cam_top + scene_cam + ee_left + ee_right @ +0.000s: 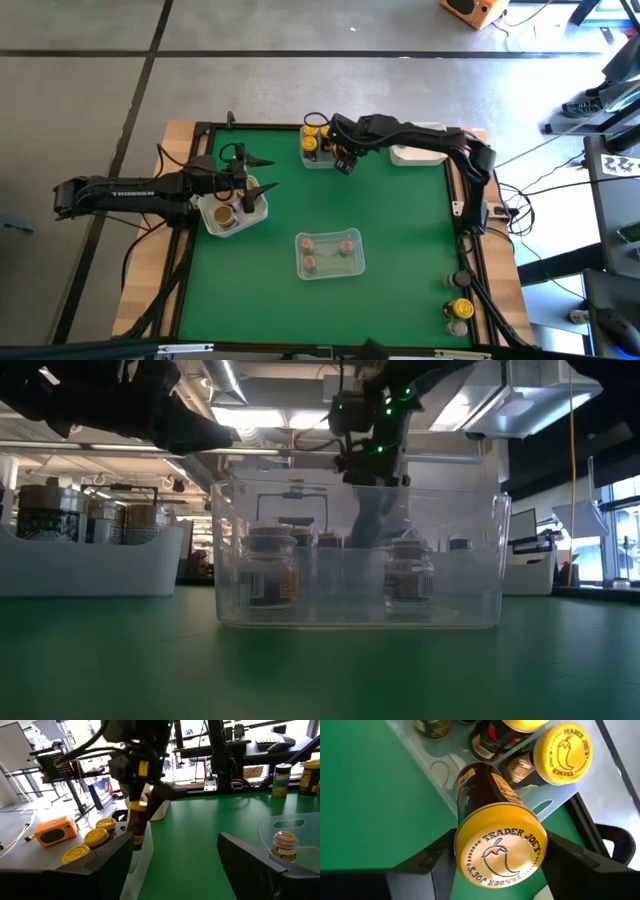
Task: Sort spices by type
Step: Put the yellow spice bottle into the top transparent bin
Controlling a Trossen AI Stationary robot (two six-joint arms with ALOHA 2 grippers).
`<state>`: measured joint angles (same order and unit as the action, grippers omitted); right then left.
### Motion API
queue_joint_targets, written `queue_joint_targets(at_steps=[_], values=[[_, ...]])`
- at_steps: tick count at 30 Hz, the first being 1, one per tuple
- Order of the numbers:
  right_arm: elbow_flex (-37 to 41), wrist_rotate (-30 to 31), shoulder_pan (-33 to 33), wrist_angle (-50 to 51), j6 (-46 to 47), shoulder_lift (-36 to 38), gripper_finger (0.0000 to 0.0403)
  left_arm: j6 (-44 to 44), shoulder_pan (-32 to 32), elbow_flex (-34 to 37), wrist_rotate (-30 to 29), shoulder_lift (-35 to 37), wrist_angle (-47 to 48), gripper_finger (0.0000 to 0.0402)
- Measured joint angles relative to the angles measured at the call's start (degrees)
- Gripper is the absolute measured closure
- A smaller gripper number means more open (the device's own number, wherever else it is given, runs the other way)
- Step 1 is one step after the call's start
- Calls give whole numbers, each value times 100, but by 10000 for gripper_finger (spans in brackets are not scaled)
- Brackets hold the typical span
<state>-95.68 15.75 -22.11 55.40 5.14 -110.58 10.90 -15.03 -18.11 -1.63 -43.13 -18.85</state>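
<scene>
My right gripper (345,160) reaches to the far middle of the green mat, shut on a yellow-lidded spice jar (497,842). It is beside a clear tub (318,148) that holds more yellow-lidded jars (563,752). My left gripper (175,865) hovers open and level over a white tub (232,215) with a tan-lidded jar at the left. Three pinkish-brown-lidded jars (328,252) stand in a clear tub (360,560) mid-mat. Loose jars (460,308) stand at the near right corner. My right gripper pinches the jar at its yellow lid (462,847), one finger on each side of the rim. The fingers come from above, slanting steeply down. The dark jar body (136,827) hangs below them, slightly tilted, over the clear tub's near edge; whether its base touches, I cannot tell.
A second white tub (415,155) lies at the far right, under the right arm. The mat is bordered by a black frame and a wooden table rim (180,135). Open green mat lies between the middle tub and the near edge.
</scene>
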Motion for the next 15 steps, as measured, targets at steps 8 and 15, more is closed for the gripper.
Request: queue_joint_targets(at_steps=[8,15], values=[[0,24,-137,3,114,-305,148,0,-1,0,-2,0,17,116],[0,18,-118,-31,208,-324,128,13,0,0,0,0,21,116]])
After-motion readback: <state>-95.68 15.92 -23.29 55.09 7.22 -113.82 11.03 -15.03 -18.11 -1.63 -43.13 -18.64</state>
